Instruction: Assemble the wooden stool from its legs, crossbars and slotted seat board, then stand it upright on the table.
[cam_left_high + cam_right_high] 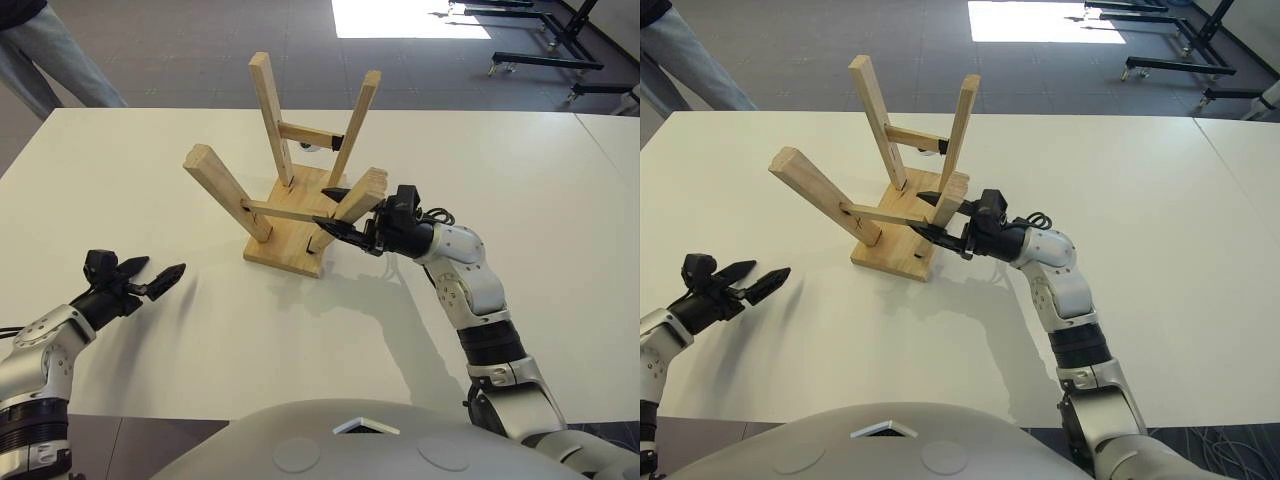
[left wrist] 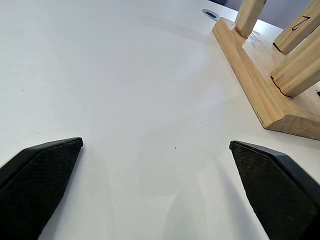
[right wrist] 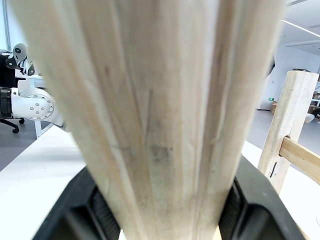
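The wooden stool lies upside down in the middle of the white table, with its slotted seat board (image 1: 290,245) flat on the top. Its legs point up and splay outward. One crossbar (image 1: 310,135) joins the far pair and another crossbar (image 1: 285,212) joins the near pair. My right gripper (image 1: 338,212) is shut on the near right leg (image 1: 362,195), high up near its top end. In the right wrist view that leg (image 3: 155,125) sits tight between the black fingers (image 3: 80,210). My left gripper (image 1: 160,272) hovers open over bare table, left of the stool, with the board's edge (image 2: 255,85) ahead of it.
A small grey disc (image 2: 211,13) lies on the table just behind the stool. A second table (image 1: 612,130) adjoins on the right. Black wheeled frames (image 1: 545,52) stand on the floor beyond. A person's legs (image 1: 50,55) show at the far left corner.
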You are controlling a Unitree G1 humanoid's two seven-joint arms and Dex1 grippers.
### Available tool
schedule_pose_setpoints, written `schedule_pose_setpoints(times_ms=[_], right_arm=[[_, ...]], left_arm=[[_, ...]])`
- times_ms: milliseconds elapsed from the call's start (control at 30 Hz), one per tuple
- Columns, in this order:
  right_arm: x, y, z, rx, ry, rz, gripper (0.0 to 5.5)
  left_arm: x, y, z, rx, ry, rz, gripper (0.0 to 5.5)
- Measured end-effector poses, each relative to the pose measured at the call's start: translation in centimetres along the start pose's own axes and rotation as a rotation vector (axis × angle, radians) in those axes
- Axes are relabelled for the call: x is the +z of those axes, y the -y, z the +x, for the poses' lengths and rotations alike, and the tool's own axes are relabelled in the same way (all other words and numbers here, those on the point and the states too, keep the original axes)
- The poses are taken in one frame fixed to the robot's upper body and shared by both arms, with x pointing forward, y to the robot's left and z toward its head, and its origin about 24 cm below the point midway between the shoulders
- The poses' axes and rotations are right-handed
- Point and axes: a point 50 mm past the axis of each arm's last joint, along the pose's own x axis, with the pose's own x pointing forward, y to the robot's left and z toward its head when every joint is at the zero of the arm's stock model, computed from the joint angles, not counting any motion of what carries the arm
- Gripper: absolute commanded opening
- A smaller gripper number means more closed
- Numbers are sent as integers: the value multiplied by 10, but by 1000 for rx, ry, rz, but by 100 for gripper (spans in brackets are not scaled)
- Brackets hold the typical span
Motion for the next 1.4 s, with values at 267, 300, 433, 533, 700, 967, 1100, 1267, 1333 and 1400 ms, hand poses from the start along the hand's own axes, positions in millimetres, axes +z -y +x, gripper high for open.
schedule_pose_setpoints(times_ms=[267,300,433,533,700,967,1100,1267,1333,1400], right_arm=[[1,1,5,-6,-19,-2,206],[1,1,7,-7,-25,-5,206],[2,3,11,-13,-50,-9,206],[0,2,13,-20,-71,0,206],[1,2,13,-26,-84,-1,206],[1,2,14,-31,-82,1,206],[1,3,13,-43,-83,0,206],[0,2,9,-67,-78,-3,206],[0,2,8,-75,-78,-5,206],[0,1,7,-84,-75,-6,206]], left_arm=[[0,7,3,-13,-6,2,540],[0,8,4,-15,-8,4,540],[0,12,6,-26,-11,11,540],[-1,15,7,-38,-13,16,540],[0,25,8,-65,-24,8,540],[7,57,-4,-142,-69,-66,540],[46,80,-15,-219,24,-39,540],[76,100,-19,-264,114,-46,540],[79,109,-20,-284,117,-40,540],[79,112,-19,-290,116,-53,522]])
